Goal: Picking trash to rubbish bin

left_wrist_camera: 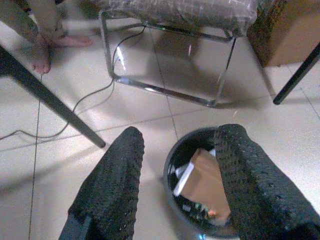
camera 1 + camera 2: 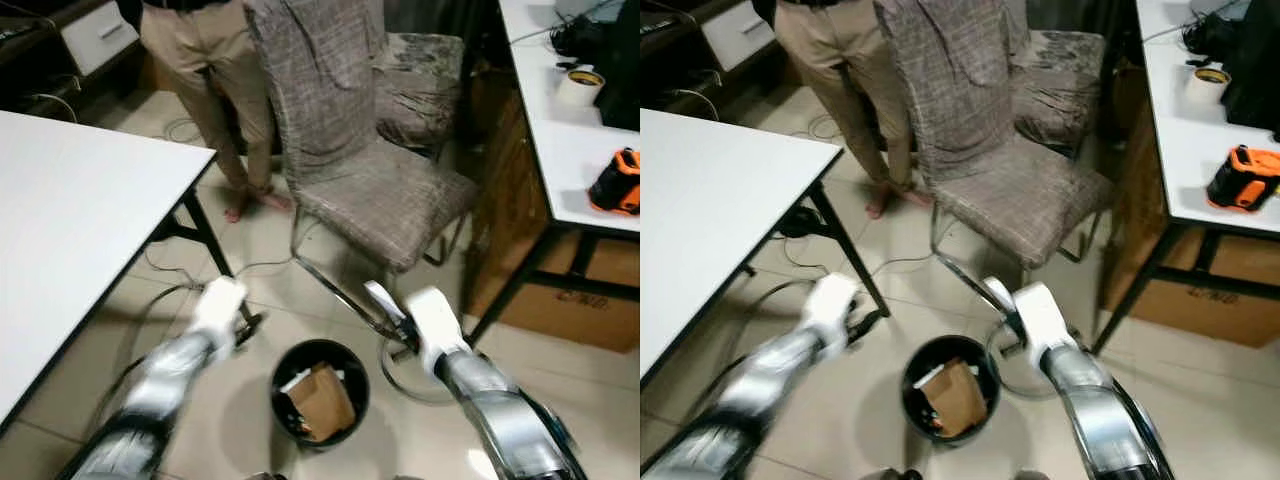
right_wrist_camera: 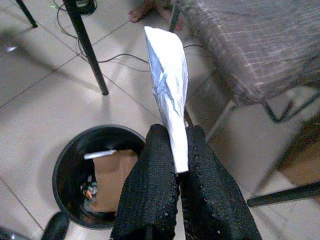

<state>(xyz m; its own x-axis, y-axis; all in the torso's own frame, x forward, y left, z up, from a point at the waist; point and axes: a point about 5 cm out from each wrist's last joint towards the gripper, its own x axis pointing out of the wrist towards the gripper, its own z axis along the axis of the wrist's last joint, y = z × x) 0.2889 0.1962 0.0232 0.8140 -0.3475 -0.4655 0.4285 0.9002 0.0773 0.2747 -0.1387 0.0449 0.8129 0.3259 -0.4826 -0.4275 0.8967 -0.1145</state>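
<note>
Person (image 2: 215,80) cut off above the waist; blurred left arm (image 2: 160,390).

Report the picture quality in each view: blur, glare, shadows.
Left eye view: left arm smeared by motion blur; black bin fairly sharp. Right eye view: same blur on that arm. Left wrist view: open fingers soft and close; glare streaks on the chair frame. Right wrist view: white wrapper in the right gripper brightly lit, chair seat blurred.

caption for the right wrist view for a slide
Right gripper pinching crumpled white paper beside the black rubbish bin on the tiled floor.
</note>
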